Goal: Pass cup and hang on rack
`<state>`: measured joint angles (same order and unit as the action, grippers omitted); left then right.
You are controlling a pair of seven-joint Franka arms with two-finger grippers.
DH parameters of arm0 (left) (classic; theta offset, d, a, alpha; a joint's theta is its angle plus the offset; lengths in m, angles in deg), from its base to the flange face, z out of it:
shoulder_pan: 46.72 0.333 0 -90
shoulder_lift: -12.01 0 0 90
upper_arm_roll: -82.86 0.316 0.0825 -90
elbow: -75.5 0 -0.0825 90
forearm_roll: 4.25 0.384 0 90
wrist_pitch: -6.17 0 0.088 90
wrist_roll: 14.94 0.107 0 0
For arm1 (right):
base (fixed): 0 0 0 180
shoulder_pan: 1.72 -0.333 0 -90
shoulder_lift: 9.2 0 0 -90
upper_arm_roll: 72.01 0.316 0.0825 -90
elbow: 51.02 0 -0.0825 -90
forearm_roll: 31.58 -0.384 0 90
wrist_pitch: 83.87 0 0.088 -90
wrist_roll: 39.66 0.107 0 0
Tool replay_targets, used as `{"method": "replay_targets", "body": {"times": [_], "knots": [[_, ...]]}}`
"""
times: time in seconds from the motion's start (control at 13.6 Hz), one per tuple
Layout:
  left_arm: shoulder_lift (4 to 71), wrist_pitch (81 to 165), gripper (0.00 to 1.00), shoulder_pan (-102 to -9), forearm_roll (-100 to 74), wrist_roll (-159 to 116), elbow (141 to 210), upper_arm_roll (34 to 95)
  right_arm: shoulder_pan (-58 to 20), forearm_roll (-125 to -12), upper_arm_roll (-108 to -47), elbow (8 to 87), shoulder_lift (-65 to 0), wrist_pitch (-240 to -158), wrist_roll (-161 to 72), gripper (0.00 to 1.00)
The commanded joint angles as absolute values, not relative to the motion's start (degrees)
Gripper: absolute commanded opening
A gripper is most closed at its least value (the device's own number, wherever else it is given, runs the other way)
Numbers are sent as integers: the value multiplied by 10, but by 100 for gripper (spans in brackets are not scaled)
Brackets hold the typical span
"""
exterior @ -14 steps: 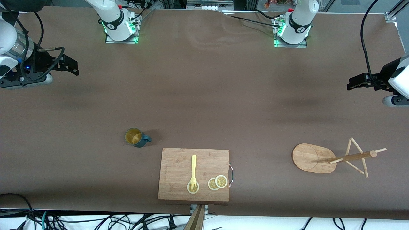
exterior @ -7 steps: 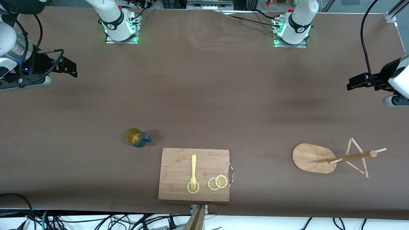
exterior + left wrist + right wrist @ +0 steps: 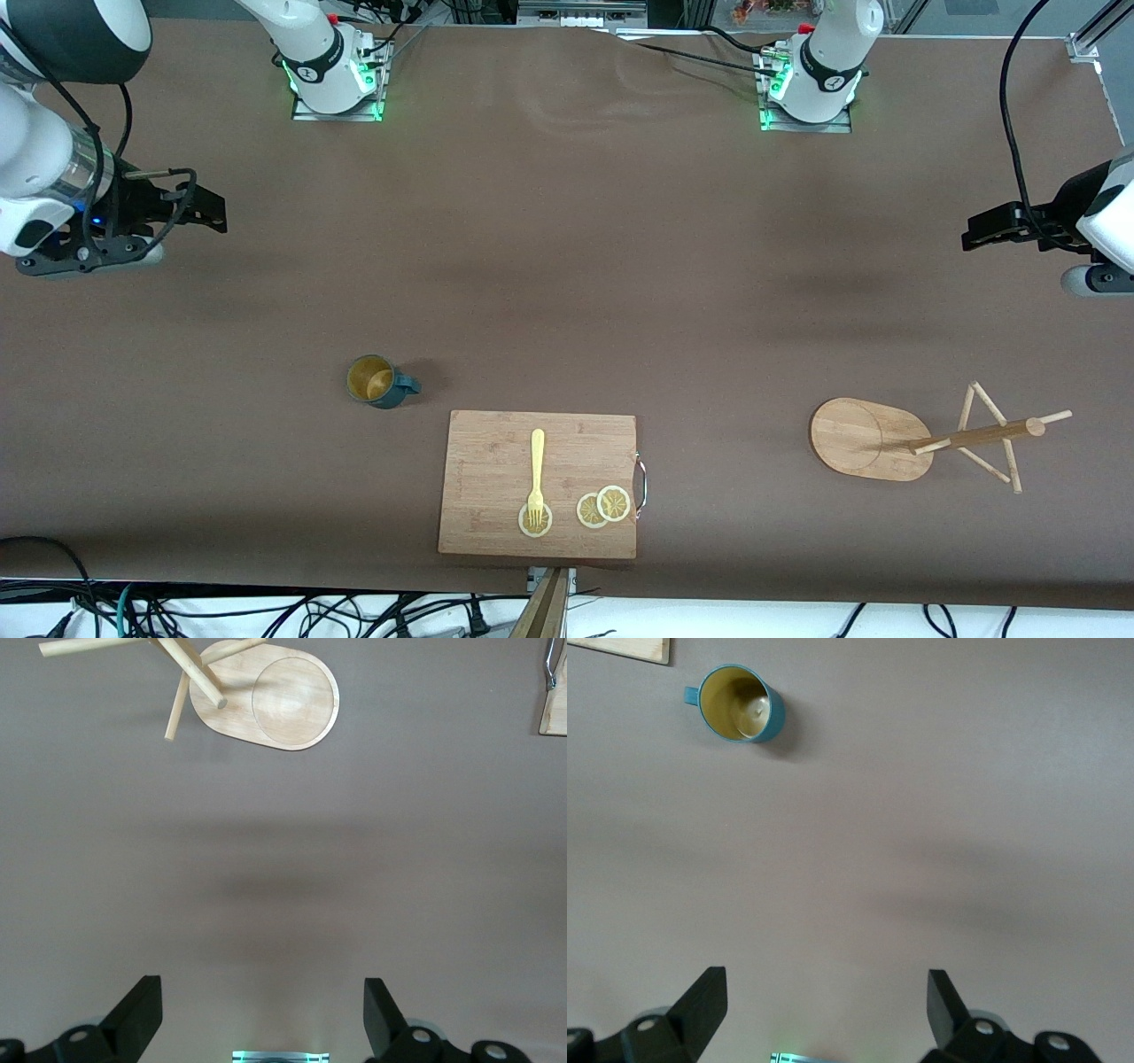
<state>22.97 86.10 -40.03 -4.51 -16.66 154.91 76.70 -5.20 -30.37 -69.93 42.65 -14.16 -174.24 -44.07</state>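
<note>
The cup (image 3: 379, 382) (image 3: 739, 703), dark teal with a yellowish inside, stands upright on the brown table, its handle turned toward the cutting board. The rack (image 3: 921, 439) (image 3: 257, 691), a light wooden stand with an oval base, a central post and thin pegs, stands toward the left arm's end of the table. My right gripper (image 3: 205, 211) (image 3: 826, 997) hangs open and empty over bare table at the right arm's end, well away from the cup. My left gripper (image 3: 974, 232) (image 3: 264, 1001) is open and empty over bare table at the other end, apart from the rack.
A rectangular wooden cutting board (image 3: 496, 532) lies near the front edge between cup and rack. On it are a yellow fork (image 3: 536, 474) and lemon slices (image 3: 603, 506). Cables run along the table's front edge.
My right gripper has shifted slightly toward the table's middle and a little lower in the front view. The left arm, cup and rack have not moved.
</note>
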Motion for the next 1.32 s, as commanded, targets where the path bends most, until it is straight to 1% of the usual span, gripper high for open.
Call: {"method": "replay_targets", "body": {"times": [0.0,0.29,0.37,0.51,1.03,1.25], "knots": [[226,857,100,-398,-42,-169,1550,764,-64,-290,-695,414,-156,-1747,-441,100],[226,857,100,-398,-42,-169,1550,764,-67,-286,-695,414,-168,-1762,-441,100],[226,858,100,-398,-42,-169,1550,765,-73,-279,-695,413,-185,-1760,-438,100],[226,857,100,-398,-42,-169,1550,764,-73,-270,-695,414,-187,-1764,-441,100],[226,858,100,-398,-42,-169,1550,765,-69,-274,-696,413,-208,-1765,-448,100],[226,858,100,-398,-42,-169,1550,765,-71,-280,-697,413,-227,-1768,-438,100]]}}
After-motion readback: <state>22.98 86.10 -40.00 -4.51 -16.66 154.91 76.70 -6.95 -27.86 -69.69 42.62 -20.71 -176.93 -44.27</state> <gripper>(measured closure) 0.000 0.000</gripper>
